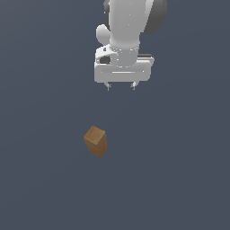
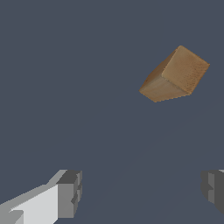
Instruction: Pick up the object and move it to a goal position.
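Well apart from the gripper [image 1: 121, 86], the wooden block [image 1: 95, 141] rests alone on the flat grey ground [image 1: 179, 179], nearer the camera than the gripper and toward the exterior view's left of it. We record the gripper as empty, its jaws spread wide and touching nothing.

We judge the block to be rigid and light, a solid wood-textured piece unlikely to deform or break under clamping. Its flat, parallel long faces should offer sound purchase; the grain suggests fair friction, though in a rendered scene we cannot confirm this. We would take hold across the narrow width, mid-length, with the jaws aligned to the long sides. The block lies skewed relative to the gripper, so a wrist rotation appears necessary before descent.

From the exterior view we obtain the arm's height above the ground and the block's offset from the gripper. From the wrist view we obtain the lighter tan square end of the block [image 2: 175, 75], its skew, and both fingertips [image 2: 70, 194] with the wide gap between them. No goal marker shows in either view.
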Controlling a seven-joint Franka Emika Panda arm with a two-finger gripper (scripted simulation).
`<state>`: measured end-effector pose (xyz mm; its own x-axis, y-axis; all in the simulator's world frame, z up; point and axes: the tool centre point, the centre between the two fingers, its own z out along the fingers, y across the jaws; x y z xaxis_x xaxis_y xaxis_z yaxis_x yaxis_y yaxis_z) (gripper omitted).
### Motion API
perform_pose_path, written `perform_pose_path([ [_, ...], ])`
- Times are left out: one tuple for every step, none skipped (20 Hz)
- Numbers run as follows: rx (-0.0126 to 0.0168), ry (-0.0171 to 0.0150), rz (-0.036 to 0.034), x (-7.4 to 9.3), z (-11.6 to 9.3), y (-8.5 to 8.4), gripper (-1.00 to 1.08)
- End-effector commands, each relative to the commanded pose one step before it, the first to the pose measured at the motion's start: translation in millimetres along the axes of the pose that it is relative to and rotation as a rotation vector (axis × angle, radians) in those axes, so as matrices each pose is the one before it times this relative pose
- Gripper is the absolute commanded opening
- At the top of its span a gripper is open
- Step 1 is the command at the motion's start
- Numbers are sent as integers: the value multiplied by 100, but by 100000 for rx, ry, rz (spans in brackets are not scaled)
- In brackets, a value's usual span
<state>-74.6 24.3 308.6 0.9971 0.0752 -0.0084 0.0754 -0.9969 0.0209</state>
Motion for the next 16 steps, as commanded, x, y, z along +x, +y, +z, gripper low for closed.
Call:
perform_pose_path([
  [0, 0, 0, 0, 0, 1, 100],
  [64, 65, 35, 2, -41, -11, 100],
  [147, 140, 80, 21, -93, -56, 100],
  [260, 247, 138, 28, -162, -81, 100],
  [367, 347, 189, 35, -228, -112, 100],
  [467, 438, 229, 44, -290, -147, 100],
  [547, 509, 249, 46, -338, -175, 100],
  [471, 435, 193, 34, -292, -155, 100],
  [360, 331, 126, 21, -225, -124, 100],
  [249, 230, 66, 9, -159, -89, 100],
  [138, 129, 14, -2, -92, -53, 100],
  [0, 0, 0, 0, -7, -8, 100],
  [-63, -54, -51, -8, 39, 15, 100],
  [-68, -73, 82, 22, 66, 54, 100],
  [-3, -29, 252, 69, 53, 52, 100],
  [47, 1, 417, 112, 55, 69, 100],
])
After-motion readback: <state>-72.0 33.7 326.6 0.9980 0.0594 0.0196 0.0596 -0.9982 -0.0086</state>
